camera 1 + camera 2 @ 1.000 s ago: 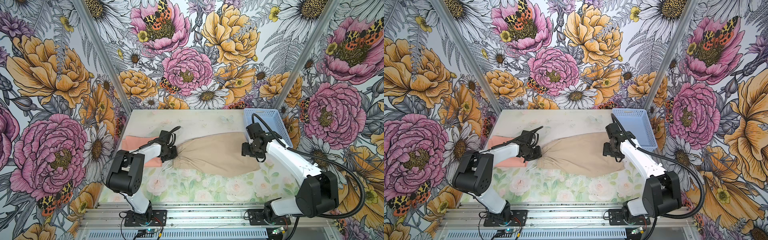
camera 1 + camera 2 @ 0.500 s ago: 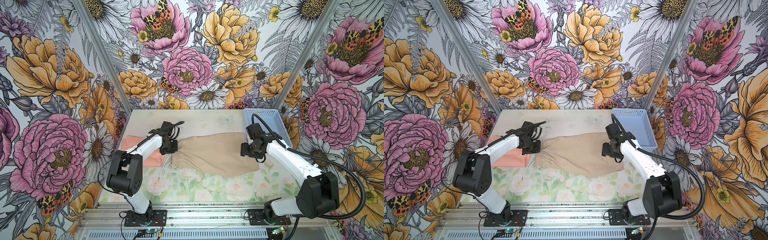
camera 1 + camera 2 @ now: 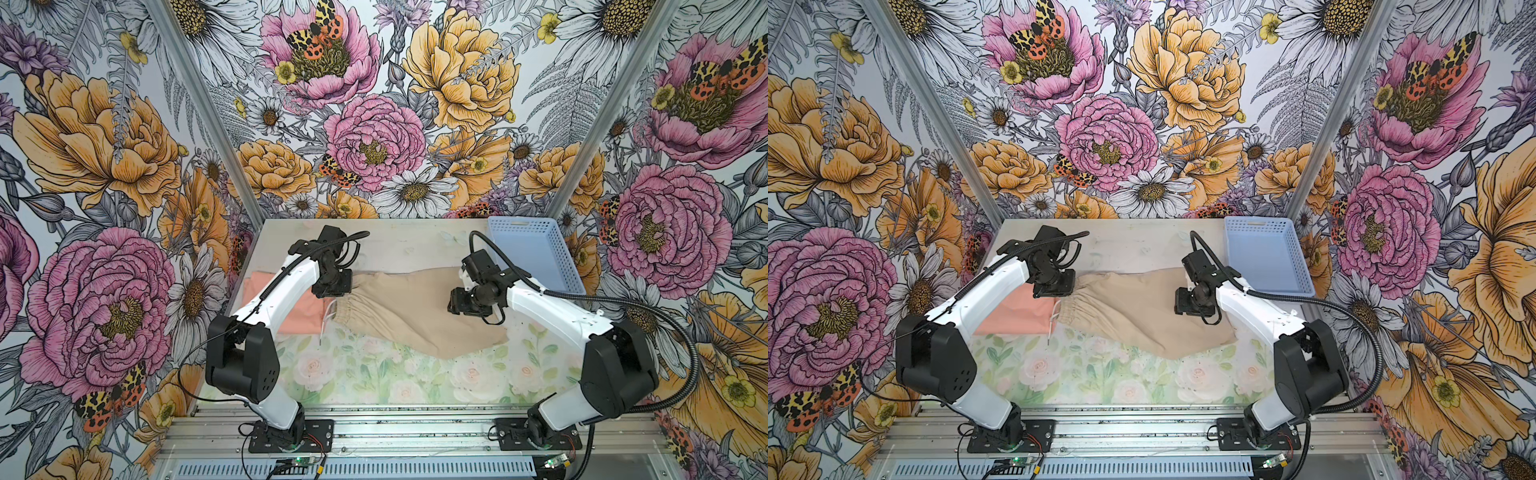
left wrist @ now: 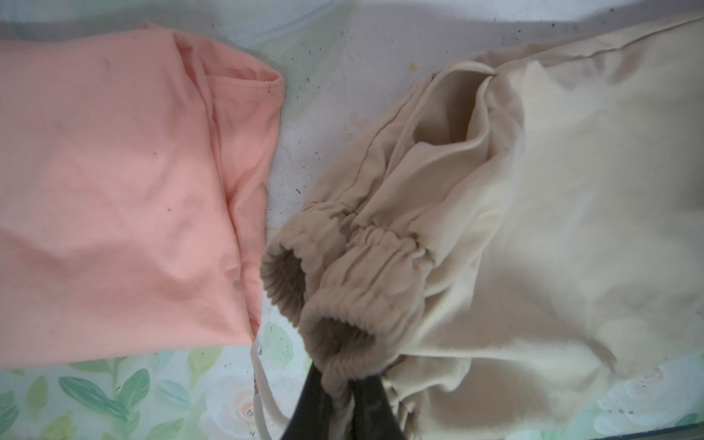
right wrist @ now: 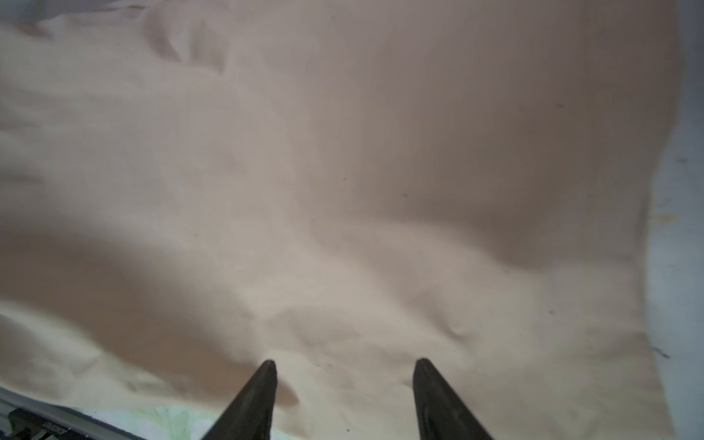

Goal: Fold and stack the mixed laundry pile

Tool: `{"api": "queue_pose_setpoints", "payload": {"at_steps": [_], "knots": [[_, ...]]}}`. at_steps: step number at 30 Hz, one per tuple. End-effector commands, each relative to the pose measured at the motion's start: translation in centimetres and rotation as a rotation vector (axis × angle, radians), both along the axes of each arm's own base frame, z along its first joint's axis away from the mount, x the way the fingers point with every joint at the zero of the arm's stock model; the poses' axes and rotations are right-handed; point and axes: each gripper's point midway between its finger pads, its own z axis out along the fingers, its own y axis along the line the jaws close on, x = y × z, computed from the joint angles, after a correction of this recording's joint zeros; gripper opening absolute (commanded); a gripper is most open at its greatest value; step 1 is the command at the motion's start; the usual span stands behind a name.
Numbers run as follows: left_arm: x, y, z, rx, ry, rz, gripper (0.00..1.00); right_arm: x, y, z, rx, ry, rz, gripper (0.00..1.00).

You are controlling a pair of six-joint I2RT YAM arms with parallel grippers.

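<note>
The beige shorts [image 3: 415,309] [image 3: 1133,309] lie spread across the middle of the table. My left gripper [image 3: 332,287] [image 3: 1054,287] is shut on their bunched elastic waistband [image 4: 365,259], which is pinched between the jaws [image 4: 339,384] and held a little above the table. A white drawstring [image 4: 263,381] dangles beside it. The folded peach-pink T-shirt [image 3: 299,318] [image 3: 1017,318] [image 4: 114,190] lies flat just left of the waistband. My right gripper [image 3: 461,303] [image 3: 1187,303] [image 5: 344,365] is open, its fingertips [image 5: 268,367] resting on the shorts' leg end.
A light blue perforated basket [image 3: 536,257] [image 3: 1266,257] stands at the back right, close behind the right arm. The floral table mat [image 3: 374,374] shows bare in front of the garments. Patterned walls close in three sides.
The left gripper has pulled the waistband toward the back and slightly up, dragging that end of the shorts closer to the T-shirt's edge. The right arm has shifted somewhat left on the shorts.
</note>
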Motion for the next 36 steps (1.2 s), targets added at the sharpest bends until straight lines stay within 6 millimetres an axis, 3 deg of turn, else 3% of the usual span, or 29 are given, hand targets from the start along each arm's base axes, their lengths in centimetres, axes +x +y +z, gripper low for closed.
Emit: {"api": "queue_pose_setpoints", "payload": {"at_steps": [1, 4, 10, 16, 19, 23, 26, 31, 36], "knots": [[-1.4, 1.0, 2.6, 0.050, -0.012, -0.005, 0.00, 2.5, 6.7, 1.6, 0.213, -0.063, 0.055, 0.50], [-1.9, 1.0, 4.0, 0.049, -0.025, -0.001, 0.00, 3.0, 11.2, 0.6, 0.286, -0.042, 0.110, 0.45], [-2.8, 0.7, 6.6, 0.056, -0.044, 0.002, 0.00, 1.6, 19.9, -1.6, 0.424, 0.035, 0.220, 0.39], [-3.6, -0.2, 8.2, 0.055, -0.034, -0.009, 0.00, -0.7, 26.4, -3.2, 0.508, 0.092, 0.307, 0.38], [-4.0, -0.7, 8.4, 0.054, -0.018, -0.015, 0.00, -0.6, 27.8, -3.4, 0.547, 0.102, 0.315, 0.38], [-4.3, -1.7, 8.1, 0.042, 0.012, -0.021, 0.00, 0.2, 25.1, -2.4, 0.531, 0.075, 0.274, 0.39], [-4.5, -2.6, 7.6, 0.033, 0.031, -0.026, 0.00, 0.9, 20.2, -1.0, 0.501, 0.060, 0.222, 0.41], [-4.7, -4.2, 7.6, 0.002, 0.043, -0.025, 0.00, -1.6, 12.3, -1.0, 0.395, 0.089, 0.184, 0.43], [-5.0, -6.0, 8.1, -0.032, 0.040, -0.018, 0.00, -4.0, 6.9, -2.9, 0.311, 0.119, 0.138, 0.43]]}}
